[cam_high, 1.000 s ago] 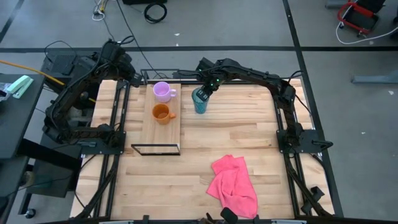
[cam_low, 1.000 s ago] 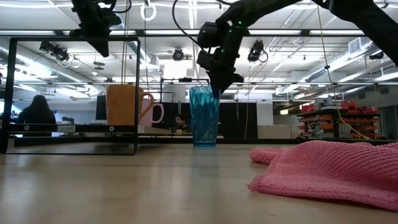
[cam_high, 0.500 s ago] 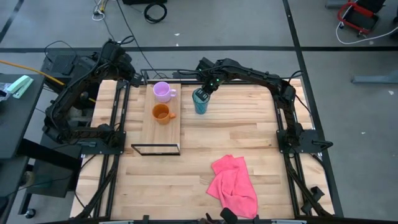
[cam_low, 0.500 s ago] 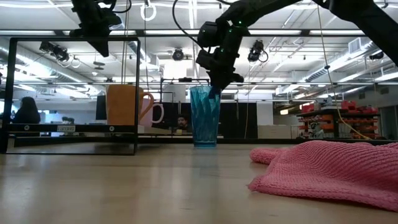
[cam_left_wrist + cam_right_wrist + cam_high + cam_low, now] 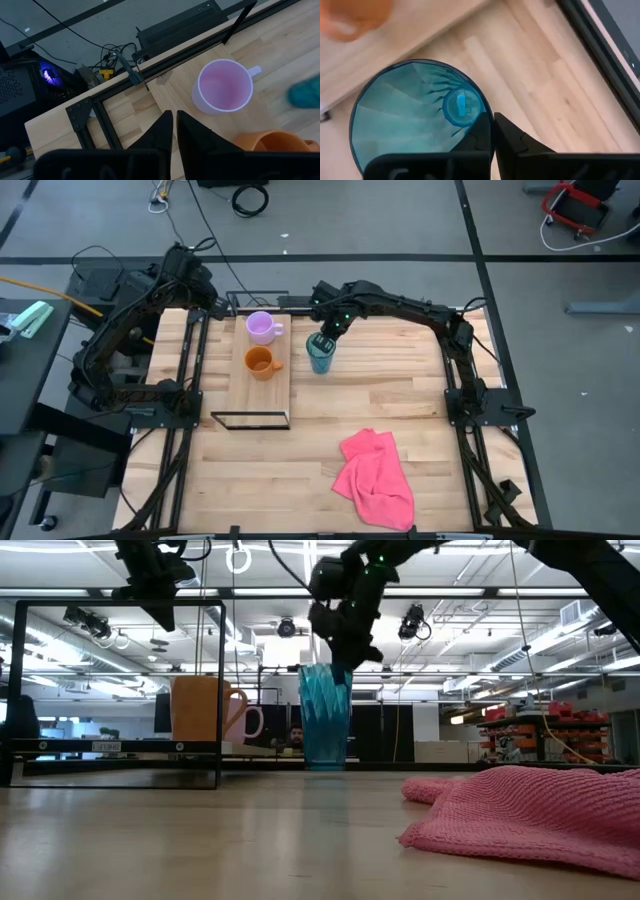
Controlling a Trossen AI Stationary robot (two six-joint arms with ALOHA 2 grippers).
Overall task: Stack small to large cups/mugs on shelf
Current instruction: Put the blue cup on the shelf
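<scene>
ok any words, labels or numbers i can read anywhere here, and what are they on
None can be read.
Pale purple mug with handle, orange mug with handle, translucent teal tumbler: no print visible.
Light wood shelf plank, pink cloth: plain.
Small white label on the black shelf frame: too small to read.

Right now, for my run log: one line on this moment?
right gripper: jaws shut on teal tumbler rim | left gripper: jaws shut, above shelf

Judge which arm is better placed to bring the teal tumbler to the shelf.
Right. Its end effector is shut on the teal tumbler rim, beside the shelf. The left end effector hangs shut over the shelf's far end, near the purple mug, holding nothing.
</scene>
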